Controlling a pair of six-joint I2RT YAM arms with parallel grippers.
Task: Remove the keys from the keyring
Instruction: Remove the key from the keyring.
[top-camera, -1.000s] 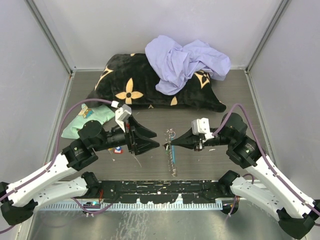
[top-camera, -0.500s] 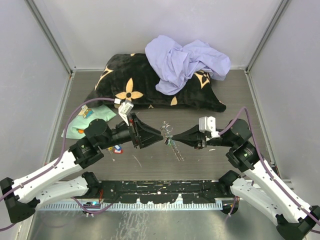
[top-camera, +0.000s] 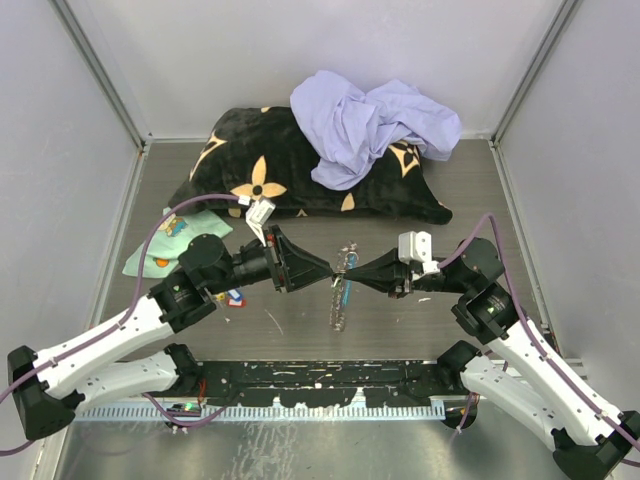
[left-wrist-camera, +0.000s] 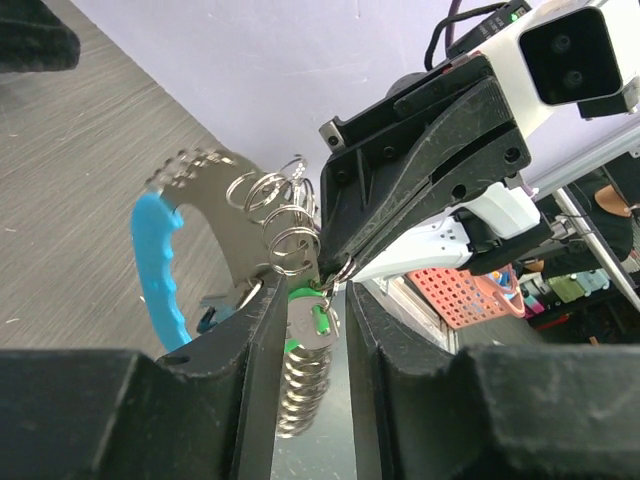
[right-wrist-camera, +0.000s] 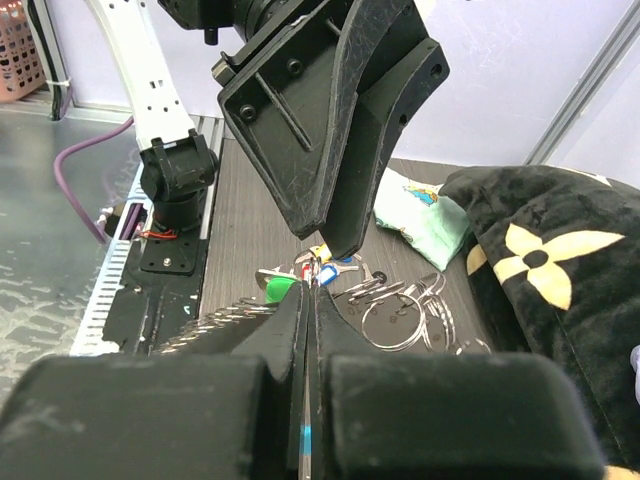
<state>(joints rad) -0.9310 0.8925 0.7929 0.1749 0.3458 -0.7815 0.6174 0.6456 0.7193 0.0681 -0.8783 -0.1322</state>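
Keyring (top-camera: 337, 303) hangs from R gripper (top-camera: 351, 272), long axis vert., chain end down

No lettering, number or brand name can be read in any view. The black plush pillow (top-camera: 290, 150) at upper middle of the top view bears only tan flower shapes; the mint-green cloth (top-camera: 150, 255) at left carries a small colourful print, too blurred to make out.

We saw a black pillow (top-camera: 300, 175) with tan flower shapes lying at the far end of a grey wood-grain table (top-camera: 410, 325). A crumpled lavender cloth (top-camera: 370, 120) sat on its right half. A mint-green printed cloth (top-camera: 160, 255) lay just beside the pillow's left corner.
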